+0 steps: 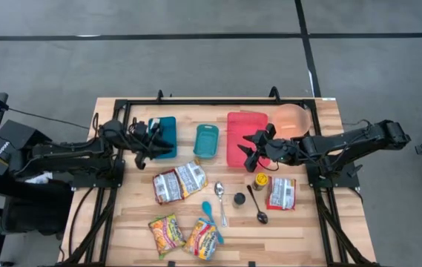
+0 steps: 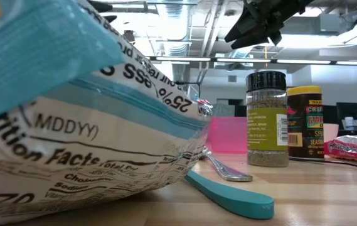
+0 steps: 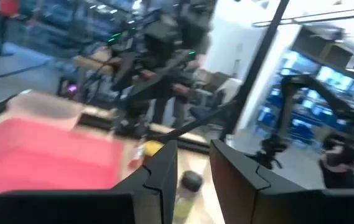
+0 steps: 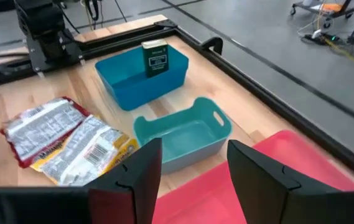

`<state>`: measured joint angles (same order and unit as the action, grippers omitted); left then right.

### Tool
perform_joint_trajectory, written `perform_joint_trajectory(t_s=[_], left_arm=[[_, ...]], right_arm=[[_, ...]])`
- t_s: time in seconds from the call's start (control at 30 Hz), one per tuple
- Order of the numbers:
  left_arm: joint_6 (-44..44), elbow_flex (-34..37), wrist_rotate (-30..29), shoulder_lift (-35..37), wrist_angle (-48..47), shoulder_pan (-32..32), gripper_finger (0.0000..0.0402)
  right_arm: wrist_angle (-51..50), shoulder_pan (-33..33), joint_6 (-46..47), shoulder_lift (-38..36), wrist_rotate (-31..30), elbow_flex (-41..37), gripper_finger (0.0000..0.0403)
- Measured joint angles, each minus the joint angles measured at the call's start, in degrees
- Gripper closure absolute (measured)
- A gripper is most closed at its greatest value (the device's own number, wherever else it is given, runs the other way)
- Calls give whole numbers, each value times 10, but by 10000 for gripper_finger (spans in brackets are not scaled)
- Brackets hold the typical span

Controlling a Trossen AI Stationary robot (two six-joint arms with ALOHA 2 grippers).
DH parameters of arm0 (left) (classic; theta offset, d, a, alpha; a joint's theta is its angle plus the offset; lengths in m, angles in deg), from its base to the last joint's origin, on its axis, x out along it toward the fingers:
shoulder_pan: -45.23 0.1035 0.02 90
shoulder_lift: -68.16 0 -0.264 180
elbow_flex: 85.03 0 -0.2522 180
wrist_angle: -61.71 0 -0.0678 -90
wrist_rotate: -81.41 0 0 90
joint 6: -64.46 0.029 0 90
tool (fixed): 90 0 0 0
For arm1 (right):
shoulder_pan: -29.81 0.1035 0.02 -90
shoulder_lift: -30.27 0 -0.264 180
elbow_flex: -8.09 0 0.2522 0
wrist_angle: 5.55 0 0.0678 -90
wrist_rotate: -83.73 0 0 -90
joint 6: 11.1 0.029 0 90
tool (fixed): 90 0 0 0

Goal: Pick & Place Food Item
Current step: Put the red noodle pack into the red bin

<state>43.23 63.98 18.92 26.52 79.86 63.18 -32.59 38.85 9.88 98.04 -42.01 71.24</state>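
While the high view hides the blue bin's (image 1: 165, 138) contents under the left gripper (image 1: 145, 145), the right wrist view shows a small green box (image 4: 155, 58) standing upright in it. That gripper's fingers stand slightly apart, holding nothing. The teal bin (image 1: 205, 140) and red tray (image 1: 242, 138) are empty. The right gripper (image 1: 249, 148) hangs over the tray, half open, empty. Count on table: five food packets, two side by side (image 1: 180, 181) below the teal bin, two (image 1: 186, 234) at the front edge, one (image 1: 281, 193) right of the black spoon (image 1: 257, 206); three spoons; two spice jars, which the low view shows standing side by side (image 2: 266, 118).
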Motion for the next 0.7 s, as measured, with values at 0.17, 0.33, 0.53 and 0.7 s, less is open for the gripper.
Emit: perform_joint_trajectory(t_s=[0.17, 0.33, 0.53, 0.7], left_arm=[[24, 0, 0, 0, 16, -34, 316], [28, 0, 0, -1, 15, -51, 316], [28, 0, 0, -1, 16, -57, 317], [28, 0, 0, -1, 16, -57, 317]], right_arm=[[-11, -1, 31, 0, 46, 0, 226], [-25, 23, 46, -1, 49, 0, 226], [-105, 67, 123, -6, 59, 0, 226], [-229, 101, 242, -22, 59, 0, 226]])
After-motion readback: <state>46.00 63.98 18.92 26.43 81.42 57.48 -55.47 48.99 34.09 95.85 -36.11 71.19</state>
